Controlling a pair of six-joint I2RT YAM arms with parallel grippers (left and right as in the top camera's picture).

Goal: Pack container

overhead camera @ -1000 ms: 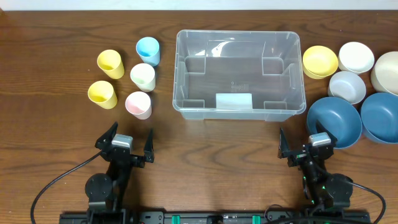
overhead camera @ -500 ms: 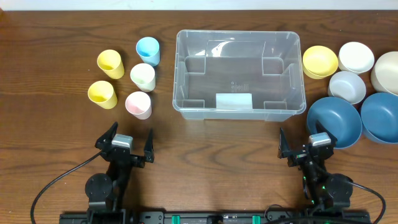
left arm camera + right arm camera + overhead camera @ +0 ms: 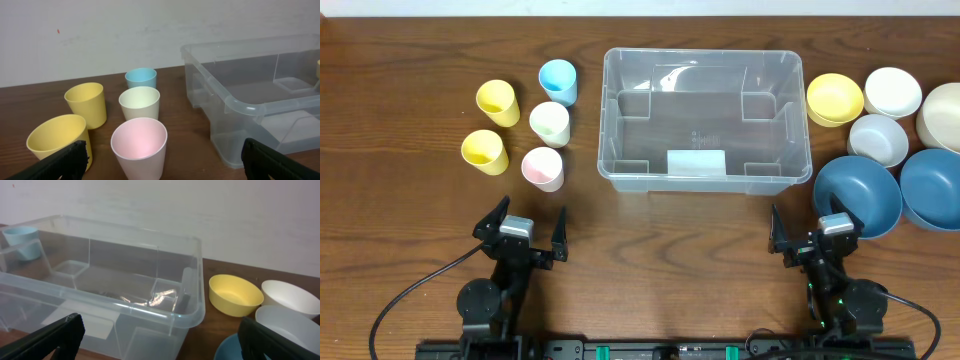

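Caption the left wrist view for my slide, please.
Five pastel cups stand left of the empty clear container, awaiting packing.

- The container (image 3: 706,53) is open-topped, reachable from above
- Five cups (image 3: 550,122) cluster left of it, a narrow bare gap between
- Bowls (image 3: 878,138) crowd its right side
- Bare table (image 3: 670,230) lies between its near wall and the left gripper (image 3: 525,235); a blue bowl (image 3: 860,195) stands just beside the right gripper (image 3: 813,243)

The container (image 3: 235,104) runs off both wrist views' edges.
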